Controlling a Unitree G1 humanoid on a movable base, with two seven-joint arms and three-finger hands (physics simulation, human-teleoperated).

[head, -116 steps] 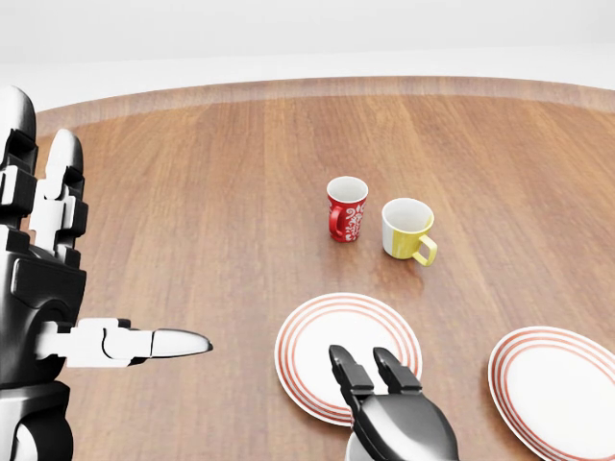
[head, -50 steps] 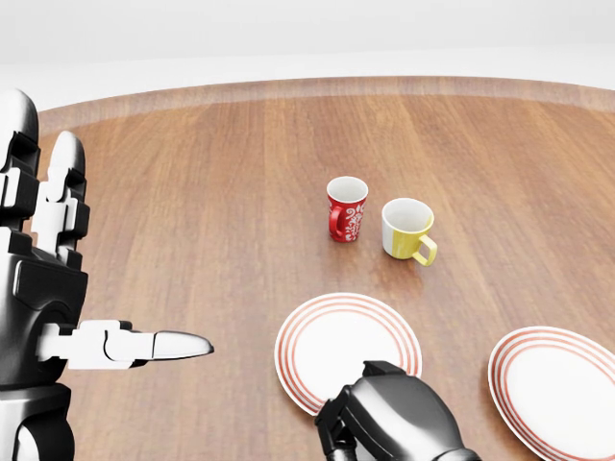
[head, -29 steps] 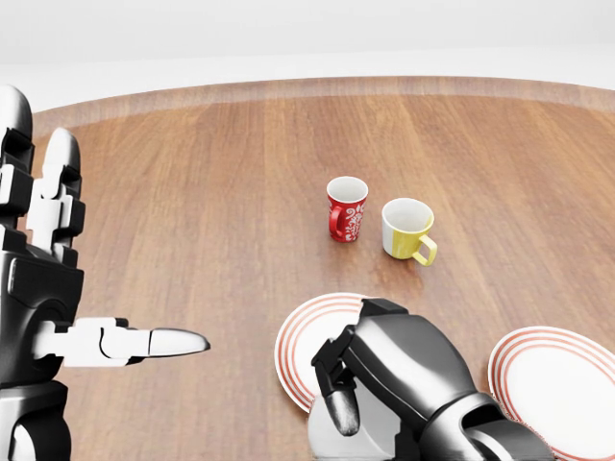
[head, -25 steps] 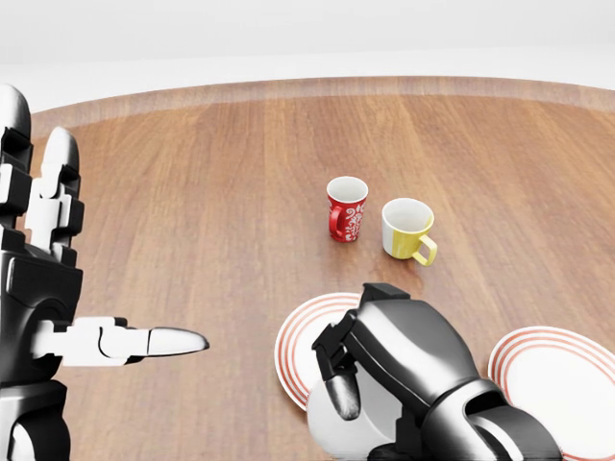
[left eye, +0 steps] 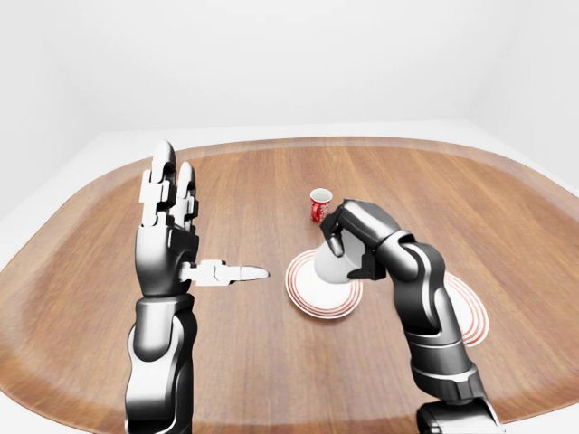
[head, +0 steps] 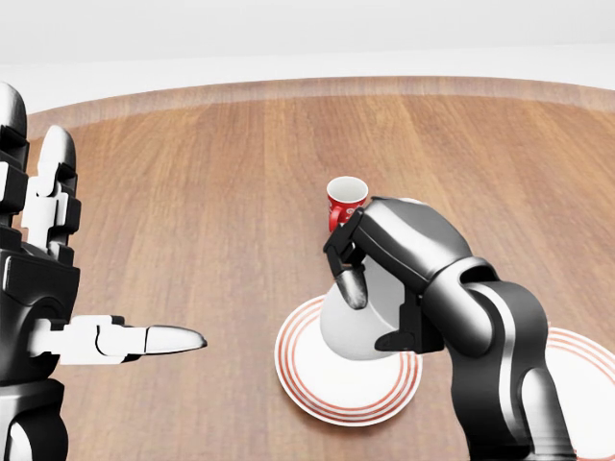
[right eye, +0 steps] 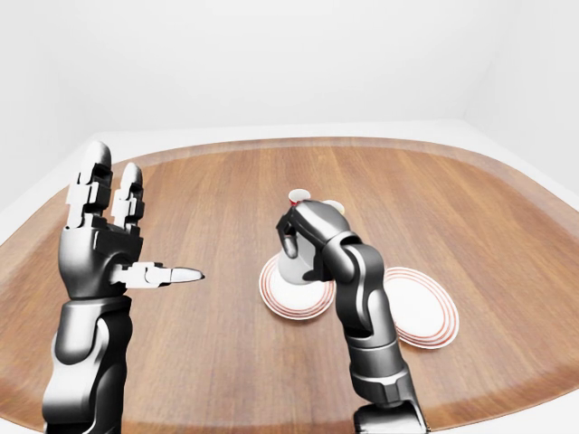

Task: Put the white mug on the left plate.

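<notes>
Above left plate, white mug gripped w/ right hand fingers.

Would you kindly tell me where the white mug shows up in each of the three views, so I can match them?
Left-eye view: white mug, centre, in the right hand, above the left plate.
Head view: lower centre, tilted, under the hand, over that plate.
Right-eye view: centre, slightly left, partly hidden by the hand.
Shared landmark: the red mug, just above it.

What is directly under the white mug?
The left plate lies under the white mug, held by the right hand. Whether the mug touches the plate cannot be told.
</notes>
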